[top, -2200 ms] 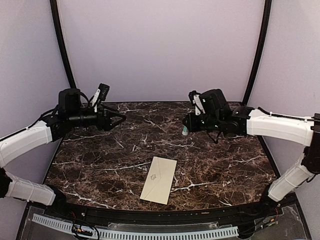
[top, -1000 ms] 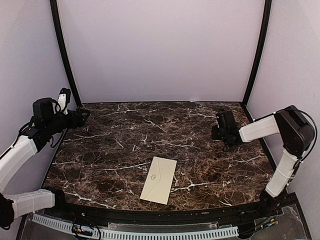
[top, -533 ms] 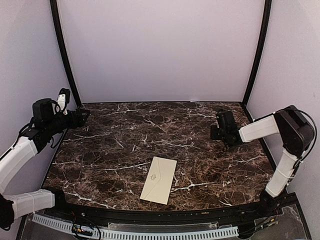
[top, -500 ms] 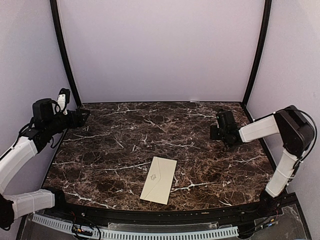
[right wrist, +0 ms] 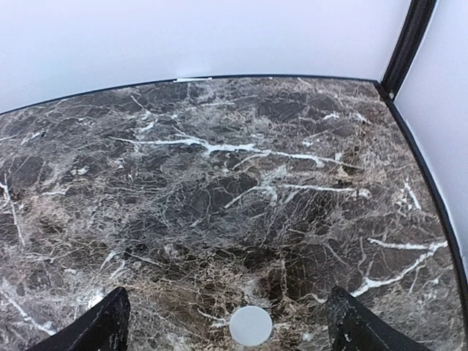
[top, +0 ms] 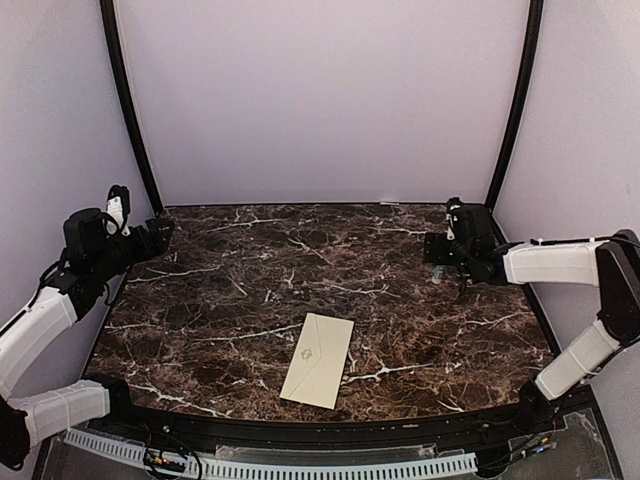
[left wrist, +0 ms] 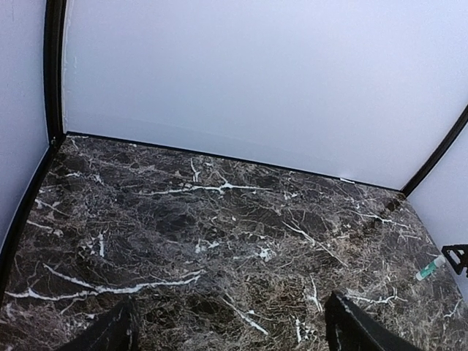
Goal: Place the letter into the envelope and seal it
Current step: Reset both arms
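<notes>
Top external view: the envelope (top: 318, 360) is seen lying flat on the dark marble table (top: 200, 320), toward the near edge and roughly midway between the two arms, well apart from both grippers. It is shown as a plain pale cream-yellow rectangle, set at a slant with its far end turned to the right. A small faint emblem (top: 307, 352) is carried near its middle, where the faint fold lines of the triangular flap meet. The flap is folded down against the body; whether it is stuck down cannot be told.

The left gripper (top: 160, 236) is held over the table's far left corner. On the left wrist view its fingers (left wrist: 110, 333) are seen spread wide, with only marble between them. The right gripper (top: 436, 255) is held over the far right side, its fingers (right wrist: 351, 325) likewise spread wide. Between them, touched by neither, a tube (right wrist: 251, 325) is seen end-on as a small white disc. On the left wrist view it is shown as white with a green end.
</notes>
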Controlling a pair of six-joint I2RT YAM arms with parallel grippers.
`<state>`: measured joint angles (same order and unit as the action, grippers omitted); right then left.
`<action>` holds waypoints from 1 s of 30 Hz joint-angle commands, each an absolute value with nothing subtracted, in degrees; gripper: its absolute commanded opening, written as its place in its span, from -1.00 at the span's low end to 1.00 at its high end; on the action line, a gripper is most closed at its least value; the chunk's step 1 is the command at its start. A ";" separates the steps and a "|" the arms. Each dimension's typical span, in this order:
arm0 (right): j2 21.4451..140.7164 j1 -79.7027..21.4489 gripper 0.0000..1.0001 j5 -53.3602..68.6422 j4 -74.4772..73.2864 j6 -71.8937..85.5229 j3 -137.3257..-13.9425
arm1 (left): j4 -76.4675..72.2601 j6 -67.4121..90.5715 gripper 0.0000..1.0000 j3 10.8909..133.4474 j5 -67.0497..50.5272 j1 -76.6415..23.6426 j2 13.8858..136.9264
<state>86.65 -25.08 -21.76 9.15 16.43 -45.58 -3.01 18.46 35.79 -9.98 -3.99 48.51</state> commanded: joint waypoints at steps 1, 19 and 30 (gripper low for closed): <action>78.73 -24.09 0.85 -21.06 7.13 14.76 -44.73 | -9.30 23.41 0.74 33.95 -8.08 -3.76 51.25; 60.42 2.62 0.97 -5.04 31.22 10.04 -21.09 | -52.73 16.68 0.83 11.56 0.97 14.10 60.02; 61.31 2.72 0.97 -6.95 53.01 8.30 -7.05 | -61.79 10.40 0.84 6.15 -5.82 14.03 66.85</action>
